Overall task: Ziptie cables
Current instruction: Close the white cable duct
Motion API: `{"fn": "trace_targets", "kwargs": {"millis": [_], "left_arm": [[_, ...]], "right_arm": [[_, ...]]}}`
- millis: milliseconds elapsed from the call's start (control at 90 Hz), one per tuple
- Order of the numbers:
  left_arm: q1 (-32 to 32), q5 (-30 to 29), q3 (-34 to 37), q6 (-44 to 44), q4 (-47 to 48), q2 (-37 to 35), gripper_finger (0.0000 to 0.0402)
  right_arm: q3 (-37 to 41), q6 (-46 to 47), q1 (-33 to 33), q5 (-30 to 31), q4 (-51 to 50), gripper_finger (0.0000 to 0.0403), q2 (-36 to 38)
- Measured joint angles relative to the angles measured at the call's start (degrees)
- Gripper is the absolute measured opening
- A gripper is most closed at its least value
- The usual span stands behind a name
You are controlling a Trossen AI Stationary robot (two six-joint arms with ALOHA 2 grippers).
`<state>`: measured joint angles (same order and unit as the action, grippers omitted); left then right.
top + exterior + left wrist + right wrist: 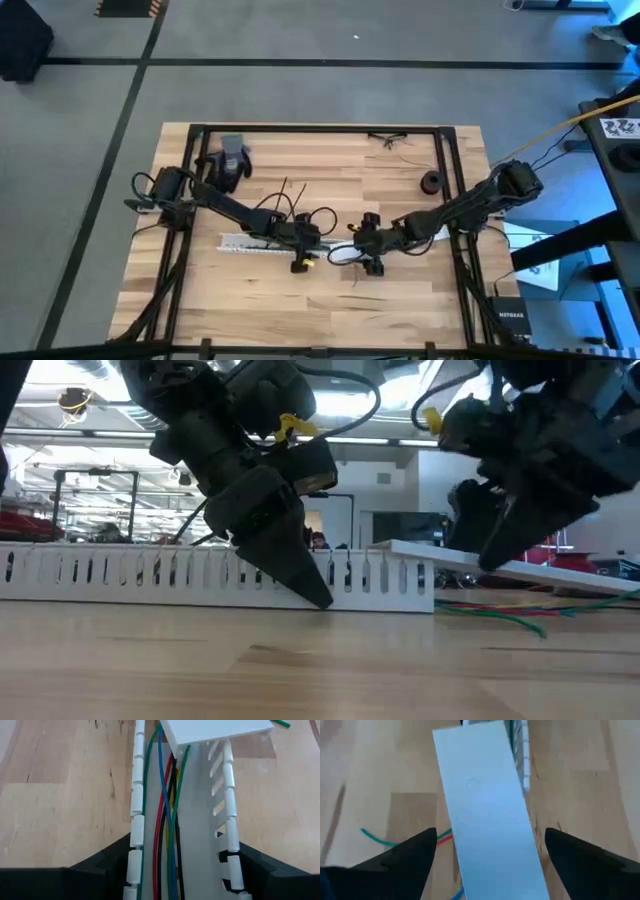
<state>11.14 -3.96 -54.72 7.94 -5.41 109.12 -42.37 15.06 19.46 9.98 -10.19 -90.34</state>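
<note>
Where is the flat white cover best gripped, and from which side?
Probably across its two long edges, coming from above: the cover is a narrow flat strip, tilted, with one end on the slotted duct, so its broad faces offer no hold.

Thin coloured cables (167, 827) lie lengthwise, loosely crossing, inside the white slotted duct (200, 835).

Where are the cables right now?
The cables lie inside the white slotted duct at table centre, straddled by the left end effector; a flat white cover overlaps one end.
</note>
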Motion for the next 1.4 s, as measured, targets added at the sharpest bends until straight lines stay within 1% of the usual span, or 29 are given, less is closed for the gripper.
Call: {"fn": "trace_targets", "kwargs": {"millis": [133,211,322,467,500,622,767,833,1011,1167,1311,1400], "left_arm": [[0.0,-0.03,0.0,0.0,0.0,0.0,0.0235],[0.0,-0.05,0.0,-0.02,0.0,0.0,0.0235],[0.0,-0.07,0.0,-0.02,0.0,0.0,0.0235],[0.0,-0.1,0.0,-0.02,-0.02,0.0,0.0235],[0.0,-0.11,0.0,-0.02,0.0,0.0,0.0235],[-0.01,-0.14,0.0,-0.01,-0.02,0.0,0.0235],[-0.02,-0.17,0.0,-0.02,-0.02,0.0,0.0235],[-0.02,-0.21,0.0,-0.02,-0.02,0.0,0.0235],[-0.02,-0.22,0.0,-0.02,-0.08,0.0,0.0235],[-0.04,-0.25,0.02,-0.02,-0.26,0.0,0.0235],[-0.04,-0.23,0.02,-0.02,-0.29,0.0,0.0235],[-0.04,-0.23,0.02,-0.02,-0.35,0.0,0.0235]], "right_arm": [[0.02,-0.38,0.0,0.0,0.56,0.0357,-1.19],[0.0,-0.38,0.0,-0.07,1.64,0.034,-1.19],[0.0,-0.41,0.0,-0.32,3.27,0.0297,-1.21],[-0.09,-0.99,0.0,-0.09,3.08,0.0227,-1.21],[-0.15,-0.97,-0.01,-0.05,2.95,0.0218,-1.11],[-2.43,0.14,-0.04,0.1,-1.49,0.0218,-0.2],[-6.8,0.96,0.0,1.91,-9.35,0.0218,-0.05],[-7.77,2.17,0.0,2.08,-11.25,0.0218,-0.03],[-9.32,7.73,0.0,1.94,-12.17,0.0221,-0.03],[-9.49,8.84,0.02,-0.87,-10.98,0.022,-1.32],[-9.49,9.88,0.07,-1.01,-10.84,0.022,-2.72],[-9.42,10.2,0.07,-0.07,-11.17,0.0219,-3.39]]}}
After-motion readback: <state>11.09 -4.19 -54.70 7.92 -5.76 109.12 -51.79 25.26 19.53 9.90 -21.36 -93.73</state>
